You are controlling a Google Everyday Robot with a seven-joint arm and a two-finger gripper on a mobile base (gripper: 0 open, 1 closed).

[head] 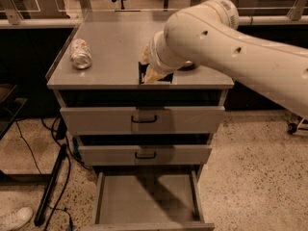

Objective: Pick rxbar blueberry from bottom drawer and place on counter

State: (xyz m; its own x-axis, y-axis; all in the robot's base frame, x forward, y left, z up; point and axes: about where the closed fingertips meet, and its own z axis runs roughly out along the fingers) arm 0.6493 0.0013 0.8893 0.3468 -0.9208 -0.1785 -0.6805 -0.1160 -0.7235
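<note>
Here the gripper [152, 71] hangs over the counter [115, 64] front edge, its hold unreadable; a silver can [81, 53] lies near the left edge.

The gripper [153, 75] hangs at the front edge of the counter [115, 37]; bare surface lies behind it, a silver can [81, 53] well to its left, the bottom drawer [144, 198] open well below

Thick, smooth cream-white plastic arm [231, 47] w/ small dark round holes, rounded joints; yellowish-cream gripper [152, 75] at front edge of flat grey counter [110, 47].
</note>
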